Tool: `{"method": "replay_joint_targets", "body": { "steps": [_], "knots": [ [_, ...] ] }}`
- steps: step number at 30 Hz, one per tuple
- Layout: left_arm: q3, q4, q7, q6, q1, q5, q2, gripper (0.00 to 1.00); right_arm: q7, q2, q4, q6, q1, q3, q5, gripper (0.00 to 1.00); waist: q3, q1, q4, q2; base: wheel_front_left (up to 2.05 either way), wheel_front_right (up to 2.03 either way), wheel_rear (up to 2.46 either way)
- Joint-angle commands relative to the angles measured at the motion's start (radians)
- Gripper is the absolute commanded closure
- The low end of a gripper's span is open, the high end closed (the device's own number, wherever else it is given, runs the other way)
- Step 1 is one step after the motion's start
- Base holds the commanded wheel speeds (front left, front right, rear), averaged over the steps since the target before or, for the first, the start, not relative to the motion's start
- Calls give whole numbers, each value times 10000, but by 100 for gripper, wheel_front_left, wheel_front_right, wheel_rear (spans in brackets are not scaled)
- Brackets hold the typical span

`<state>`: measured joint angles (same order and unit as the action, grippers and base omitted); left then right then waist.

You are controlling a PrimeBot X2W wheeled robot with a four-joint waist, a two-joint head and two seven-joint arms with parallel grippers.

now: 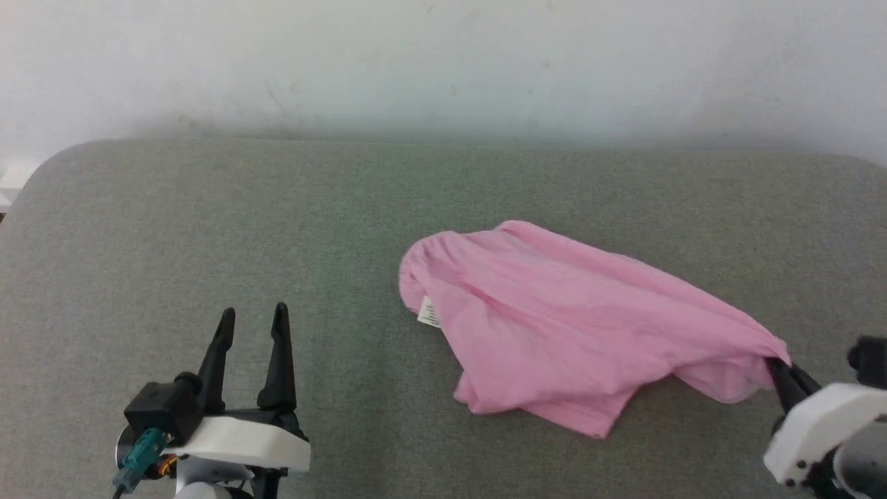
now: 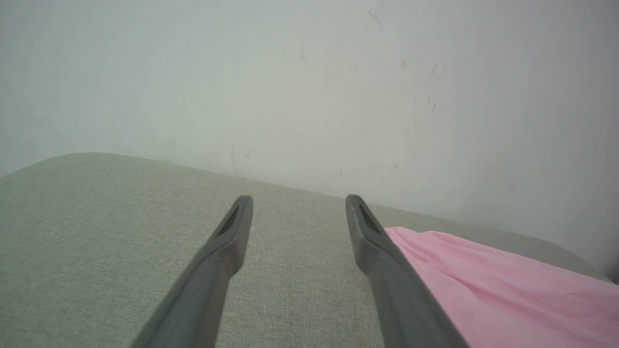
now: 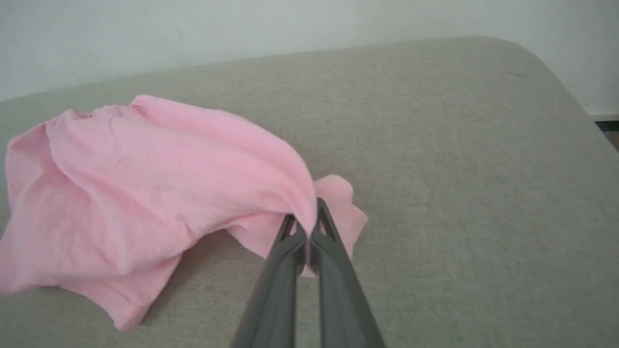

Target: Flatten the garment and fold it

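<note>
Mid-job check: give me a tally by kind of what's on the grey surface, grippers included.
Pink garment: 1
White label sewn on it: 1
Grippers: 2, the left gripper open, the right gripper shut on the garment's edge
Total: 4

Bare room: grey padded surface (image 1: pixel 208 229), white wall (image 1: pixel 443 62)

The left gripper (image 1: pixel 254 310) sits at the lower left of the head view, its two dark fingers spread wide, pointing forward, holding nothing. The right gripper (image 3: pixel 305 218) reaches in from the lower right, fingers pressed together on a fold of the garment (image 1: pixel 554 326).
</note>
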<state>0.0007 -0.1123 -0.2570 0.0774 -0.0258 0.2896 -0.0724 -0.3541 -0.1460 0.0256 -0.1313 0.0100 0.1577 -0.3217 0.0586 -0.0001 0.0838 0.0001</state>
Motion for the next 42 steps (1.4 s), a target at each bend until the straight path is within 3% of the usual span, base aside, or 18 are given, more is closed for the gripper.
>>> {"method": "replay_joint_targets", "body": {
  "steps": [1,4,5,6,7,14,20,24,33,34,35,42],
  "knots": [
    [38,-6,-47,37,55,-83,17,0,-75,103,-145,6,149,204,183,100,-9,1,-186,-1,0,0,0],
    [42,-48,-47,51,27,-117,33,0,-267,395,-357,6,629,998,523,100,37,1,-269,-1,0,0,0],
    [45,-66,-47,58,9,-128,38,0,-196,462,-349,6,696,1156,656,85,49,1,-282,-1,0,0,0],
    [52,-90,-47,65,-5,-131,41,0,-110,550,-295,6,724,1245,666,33,53,1,-292,-1,0,0,0],
    [54,-113,-47,72,-17,-141,45,0,60,589,-278,6,740,1264,776,0,60,1,-293,-1,0,0,0],
    [105,-207,-47,62,-18,-233,60,0,1853,886,-980,6,784,600,1221,0,18,1,-230,-1,0,0,0],
    [137,-225,-47,50,-27,-254,73,0,391,764,-1039,6,880,-1237,788,0,20,1,-206,-1,0,0,0],
    [95,-210,-47,53,-146,-238,94,0,-360,297,-456,6,237,-1760,543,0,183,1,-186,-1,0,0,0],
    [-40,-276,-47,120,-498,-230,134,0,-1134,-605,2651,6,-2045,-2579,56,0,744,1,-81,-1,0,0,0],
    [-83,-298,-47,132,-538,-227,141,0,-1162,-737,2948,6,-2274,-2741,15,59,785,1,-35,-1,0,0,0],
    [-121,-323,-47,141,-576,-223,147,0,-1038,-792,3166,6,-2508,-2844,-79,100,819,1,0,-1,0,0,0],
    [-201,-372,-47,170,-750,-194,179,0,273,-1108,4008,6,-4168,-3329,-328,100,1009,1,106,-1,0,0,0]
  ]
}}
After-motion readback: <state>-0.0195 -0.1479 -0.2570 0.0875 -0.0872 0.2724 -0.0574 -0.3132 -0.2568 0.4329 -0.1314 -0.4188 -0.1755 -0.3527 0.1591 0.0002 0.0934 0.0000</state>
